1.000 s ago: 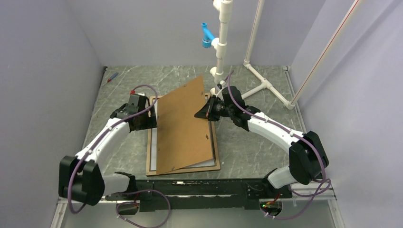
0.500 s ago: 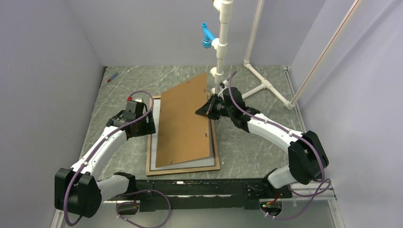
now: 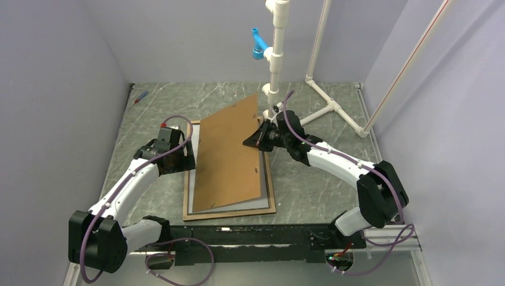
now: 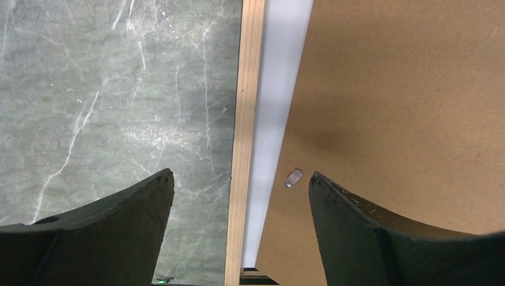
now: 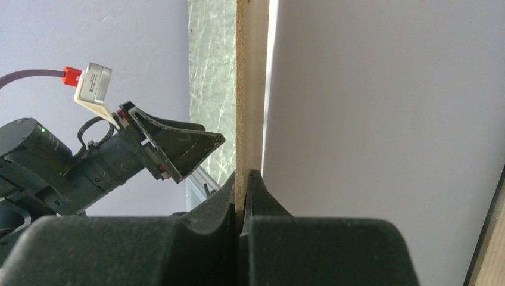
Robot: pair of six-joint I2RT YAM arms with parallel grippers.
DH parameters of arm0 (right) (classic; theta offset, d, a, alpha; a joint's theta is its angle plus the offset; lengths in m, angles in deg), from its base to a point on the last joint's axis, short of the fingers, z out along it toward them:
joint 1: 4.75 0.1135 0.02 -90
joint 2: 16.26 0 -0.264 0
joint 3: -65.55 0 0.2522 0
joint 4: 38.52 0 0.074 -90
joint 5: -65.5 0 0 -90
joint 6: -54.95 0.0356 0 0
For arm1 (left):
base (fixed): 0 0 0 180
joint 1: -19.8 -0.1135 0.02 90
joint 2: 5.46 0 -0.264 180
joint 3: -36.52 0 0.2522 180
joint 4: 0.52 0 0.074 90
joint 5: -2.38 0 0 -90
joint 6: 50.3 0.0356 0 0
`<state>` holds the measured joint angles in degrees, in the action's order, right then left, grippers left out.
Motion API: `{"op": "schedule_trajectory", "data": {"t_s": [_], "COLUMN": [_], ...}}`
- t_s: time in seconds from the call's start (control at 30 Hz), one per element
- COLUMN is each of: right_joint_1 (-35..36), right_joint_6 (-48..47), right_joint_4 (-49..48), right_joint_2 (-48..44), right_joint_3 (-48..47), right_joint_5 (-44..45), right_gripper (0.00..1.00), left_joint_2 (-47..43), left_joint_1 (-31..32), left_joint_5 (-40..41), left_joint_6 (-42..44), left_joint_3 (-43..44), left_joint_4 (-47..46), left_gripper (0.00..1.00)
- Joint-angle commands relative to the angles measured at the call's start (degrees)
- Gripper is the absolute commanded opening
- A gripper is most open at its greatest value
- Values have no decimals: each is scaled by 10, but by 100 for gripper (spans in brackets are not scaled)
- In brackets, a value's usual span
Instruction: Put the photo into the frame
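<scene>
The frame (image 3: 229, 213) lies flat on the table with its light wood rails up. The photo (image 3: 257, 205) lies inside it, white reverse up, mostly covered. My right gripper (image 3: 260, 136) is shut on the right edge of the plain brown backing board (image 3: 229, 155) and holds it tilted over the frame, right side raised. In the right wrist view the gripper (image 5: 243, 179) pinches the board's edge (image 5: 242, 71) above the white reverse (image 5: 387, 119). My left gripper (image 3: 178, 156) is open and empty over the frame's left rail (image 4: 247, 89), beside the white strip (image 4: 280, 89) and the board (image 4: 405, 89).
A white PVC pipe stand (image 3: 275, 59) with a blue fitting (image 3: 258, 46) rises just behind the board. A small red-and-blue tool (image 3: 140, 96) lies at the back left. Grey walls close in both sides. A metal turn clip (image 4: 293, 178) sits on the board.
The board is still held tilted over the frame. My left gripper has moved slightly toward the front over the frame's left rail.
</scene>
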<state>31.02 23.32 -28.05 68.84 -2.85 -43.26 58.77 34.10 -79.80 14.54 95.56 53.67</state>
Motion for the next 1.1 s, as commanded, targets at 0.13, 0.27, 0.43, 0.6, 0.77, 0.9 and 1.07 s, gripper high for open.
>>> {"op": "schedule_trajectory", "data": {"t_s": [0.13, 0.27, 0.43, 0.6, 0.77, 0.9, 1.07], "right_joint_1": [14, 15, 17, 20, 21, 21, 21], "right_joint_6": [27, 33, 45, 40, 19, -2, -22], "right_joint_4": [-51, -54, -82, -85, -54, -22, -2], "right_joint_2": [1, 6, 34, 66, 64, 67, 78], "right_joint_3": [-3, 8, 23, 11, -4, -21, -33], "right_joint_5": [-66, -72, -83, -103, -105, -119, -133], "right_gripper": [0, 0, 0, 0, 0, 0, 0], "left_joint_2": [-22, -19, -10, -2, 7, 12, 24], "left_joint_1": [-3, -3, -3, -2, -3, -3, -6], "left_joint_5": [0, -13, -26, -32, -31, -35, -33], "left_joint_6": [1, 1, 3, 6, 5, 4, -10], "left_joint_3": [52, 54, 50, 43, 37, 33, 23], "left_joint_4": [24, 22, 20, 16, 15, 7, -4], "left_gripper": [88, 89, 90, 90, 90, 90, 91]}}
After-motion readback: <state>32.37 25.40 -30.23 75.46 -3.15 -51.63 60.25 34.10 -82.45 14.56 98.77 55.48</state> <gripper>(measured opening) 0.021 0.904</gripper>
